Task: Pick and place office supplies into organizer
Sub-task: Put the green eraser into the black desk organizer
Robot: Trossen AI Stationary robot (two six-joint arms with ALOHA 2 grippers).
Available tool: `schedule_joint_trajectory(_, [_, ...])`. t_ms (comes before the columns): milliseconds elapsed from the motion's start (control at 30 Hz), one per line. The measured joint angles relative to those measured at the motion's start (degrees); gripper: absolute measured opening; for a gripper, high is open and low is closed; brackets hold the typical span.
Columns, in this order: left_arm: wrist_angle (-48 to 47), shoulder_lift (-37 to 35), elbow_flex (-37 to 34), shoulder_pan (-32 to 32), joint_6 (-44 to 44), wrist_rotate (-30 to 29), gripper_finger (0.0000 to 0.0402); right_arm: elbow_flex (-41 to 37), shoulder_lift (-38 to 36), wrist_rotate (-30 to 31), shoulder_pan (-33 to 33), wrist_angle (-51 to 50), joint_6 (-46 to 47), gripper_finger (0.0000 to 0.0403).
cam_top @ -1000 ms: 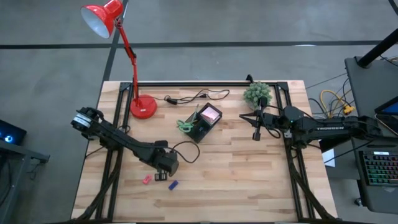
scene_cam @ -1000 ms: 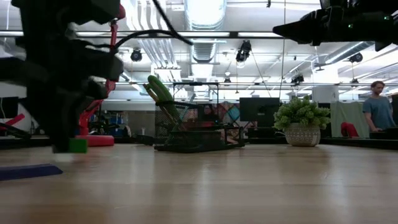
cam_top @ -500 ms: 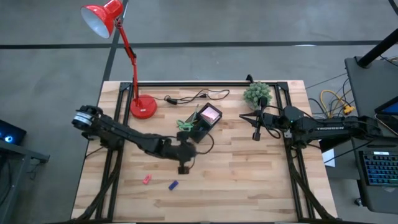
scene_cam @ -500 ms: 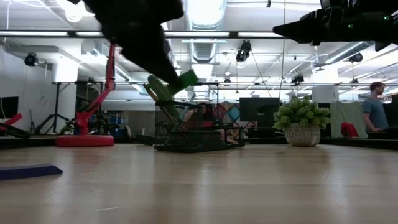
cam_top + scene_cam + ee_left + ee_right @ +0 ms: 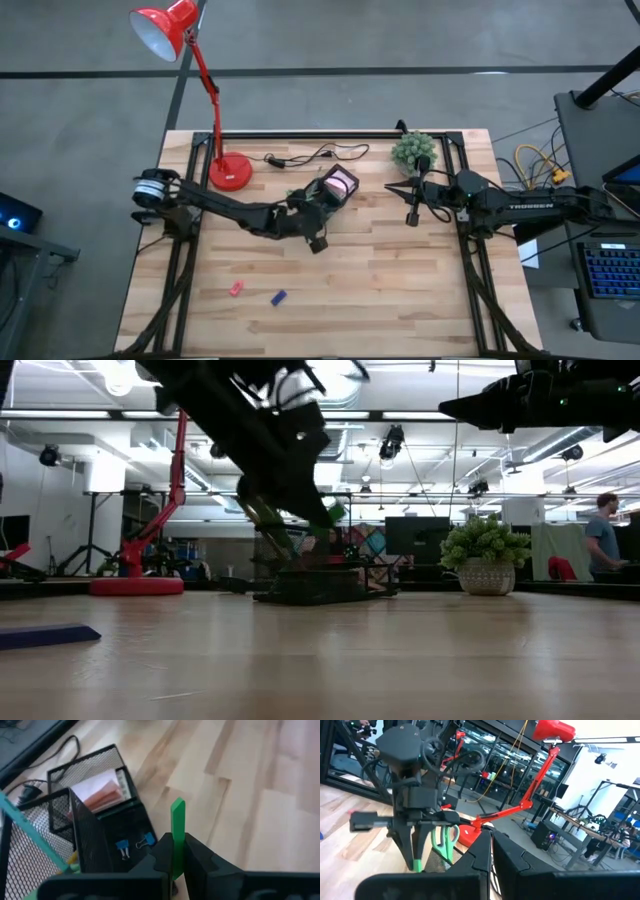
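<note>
Left gripper (image 5: pixel 172 865), at the bottom centre of the left wrist view: its two dark fingers were pressed together on a small green piece (image 5: pixel 177 832), a flat, bright green strip standing upright between them and rising above the fingertips. In the high view this gripper (image 5: pixel 316 238) sat at mid-frame, at the lower edge of the organizer (image 5: pixel 322 205), and in the low view the green piece (image 5: pixel 336 513) showed above the organizer's near edge.

Organizer (image 5: pixel 82 785), upper left of the wrist frame: a black wire-mesh tray with inner compartments. One compartment held a pink sticky-note pad (image 5: pixel 100 792); a lower one held small blue clips (image 5: pixel 135 845). Green-handled scissors (image 5: pixel 445 840) stood in it.

Right gripper (image 5: pixel 411 215), right of centre in the high view, was fully closed, gripped nothing, and hung apart from the organizer.

A red piece (image 5: pixel 236 288) and a blue piece (image 5: pixel 279 297) lay on the table (image 5: pixel 400 290), lower left in the high view.
</note>
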Motion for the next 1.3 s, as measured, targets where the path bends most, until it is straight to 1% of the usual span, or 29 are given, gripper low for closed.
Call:
schedule_joint_trajectory(33, [0.1, 0.3, 0.2, 0.0, 0.2, -0.5, 0.0004, 0.0, 0.0, 0.0, 0.0, 0.0, 0.0, 0.0008])
schedule_joint_trajectory(133, [0.4, 0.1, 0.4, 0.0, -1.2, 0.3, 0.0004, 0.0, 0.1, 0.0, 0.0, -0.1, 0.0, 0.0008])
schedule_joint_trajectory(367, [-0.3, 0.1, 0.1, 0.0, -3.9, -1.6, 0.0004, 0.0, 0.1, 0.0, 0.0, -0.2, 0.3, 0.0008])
schedule_joint_trajectory(533, [-0.6, -0.3, 0.1, -0.4, -3.9, -1.3, 0.0004, 0.0, 0.1, 0.0, 0.0, -0.2, 0.5, 0.0008])
schedule_joint_trajectory(867, [-0.9, -0.3, 1.6, -0.6, 0.2, -0.2, 0.0004, 0.0, 0.0, 0.0, 0.0, -0.2, 0.5, 0.0008])
schedule_joint_trajectory(1133, [-1.0, -0.4, 4.8, -2.7, 7.3, 0.6, 0.0004, 0.0, 0.0, 0.0, 0.0, -0.2, 0.5, 0.0008])
schedule_joint_trajectory(1233, [-0.9, -0.4, 5.9, -3.1, 7.6, -0.1, 0.0004, 0.0, 0.0, 0.0, 0.0, -0.2, 0.4, 0.0008])
schedule_joint_trajectory(1300, [-1.3, -0.4, 6.2, -3.3, 7.6, -2.2, 0.0004, 0.0, 0.0, 0.0, 0.0, -0.2, 0.4, 0.0008])
